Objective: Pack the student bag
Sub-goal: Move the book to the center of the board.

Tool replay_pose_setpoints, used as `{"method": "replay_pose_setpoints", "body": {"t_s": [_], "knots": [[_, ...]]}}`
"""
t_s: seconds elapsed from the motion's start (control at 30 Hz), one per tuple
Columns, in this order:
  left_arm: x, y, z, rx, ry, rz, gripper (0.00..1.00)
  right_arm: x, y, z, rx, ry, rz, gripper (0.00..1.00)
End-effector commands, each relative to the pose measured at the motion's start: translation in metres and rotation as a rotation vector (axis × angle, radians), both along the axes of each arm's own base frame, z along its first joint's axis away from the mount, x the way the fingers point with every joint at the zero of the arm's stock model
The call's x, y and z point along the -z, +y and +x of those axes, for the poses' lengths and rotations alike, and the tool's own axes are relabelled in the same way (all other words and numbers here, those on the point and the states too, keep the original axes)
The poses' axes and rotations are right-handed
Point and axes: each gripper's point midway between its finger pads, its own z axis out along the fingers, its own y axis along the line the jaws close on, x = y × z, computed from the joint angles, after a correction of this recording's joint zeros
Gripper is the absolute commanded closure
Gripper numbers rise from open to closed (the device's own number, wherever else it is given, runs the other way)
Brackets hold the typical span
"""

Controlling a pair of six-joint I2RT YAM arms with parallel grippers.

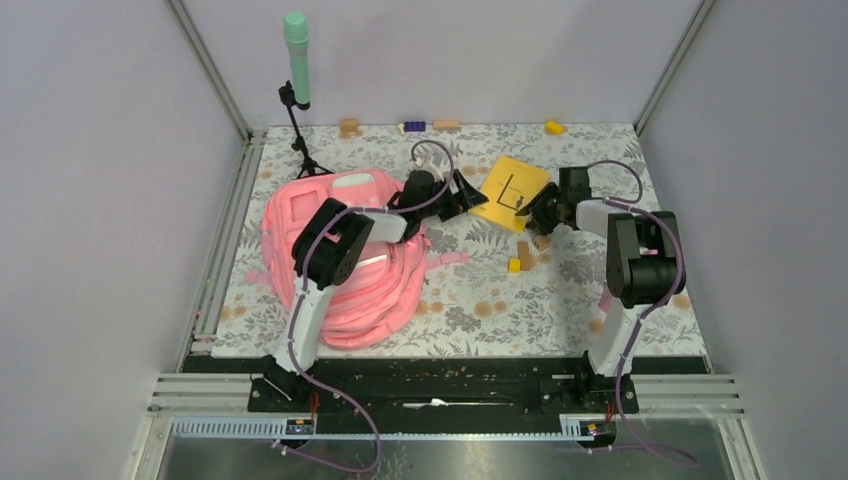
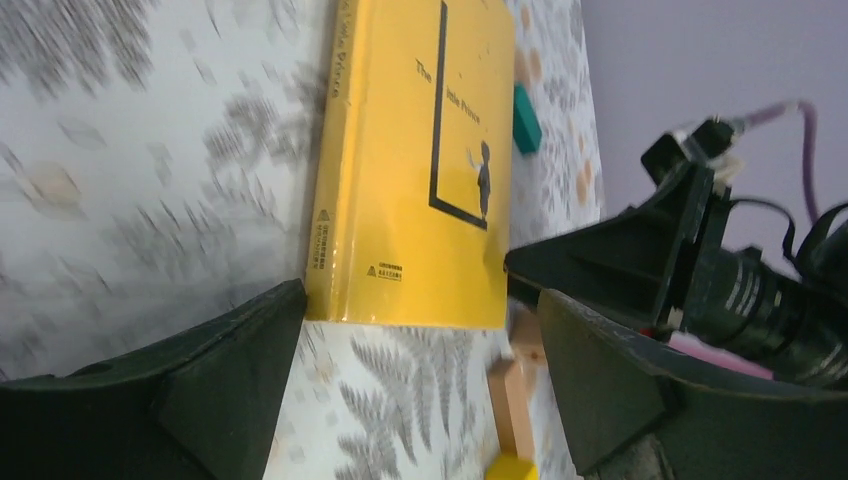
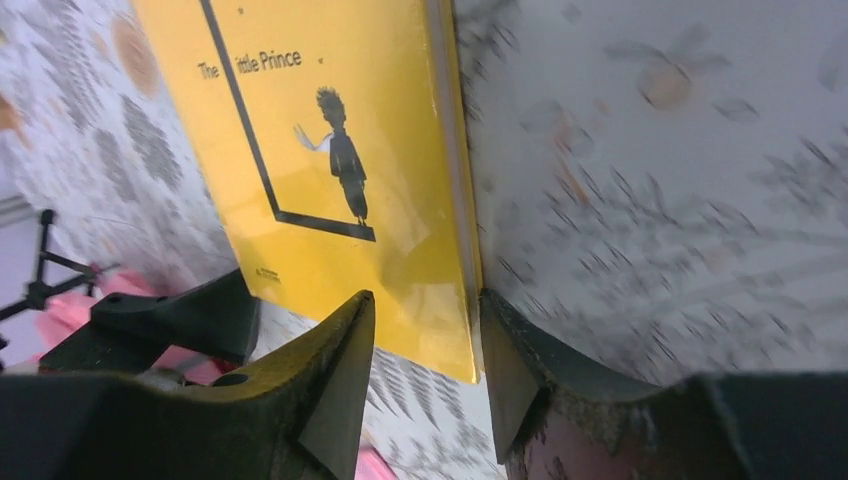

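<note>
Grey walls [image 1: 450, 50] stand round a table [image 1: 580, 300] with a leafy cloth; the pink student bag [image 1: 285, 215] lies on its left side, partly hidden by the left arm [image 1: 322, 250]. The left gripper [image 2: 422, 300] is wide beside a yellow book [image 1: 512, 187]; the right gripper [image 3: 425, 300] has a finger each side of its corner, pinching or not I cannot tell.
</note>
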Motion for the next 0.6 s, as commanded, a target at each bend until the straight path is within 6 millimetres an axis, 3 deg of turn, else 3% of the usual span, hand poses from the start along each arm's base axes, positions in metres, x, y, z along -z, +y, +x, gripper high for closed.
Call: {"method": "replay_pose_setpoints", "body": {"t_s": [0.0, 0.33, 0.43, 0.57], "knots": [[0.003, -0.026, -0.087, 0.178, 0.021, 0.004, 0.14, -0.017, 0.009, -0.031, -0.101, -0.005, -0.031, 0.5], [-0.017, -0.024, -0.172, 0.253, -0.026, 0.04, 0.14, -0.029, 0.009, -0.08, -0.248, 0.006, -0.102, 0.49], [-0.02, -0.017, -0.179, 0.246, -0.014, 0.086, 0.13, -0.034, -0.002, -0.084, -0.256, -0.006, -0.173, 0.42], [-0.029, 0.001, -0.165, 0.179, -0.041, 0.222, 0.11, -0.047, -0.009, -0.076, -0.296, -0.02, -0.234, 0.32]]}}
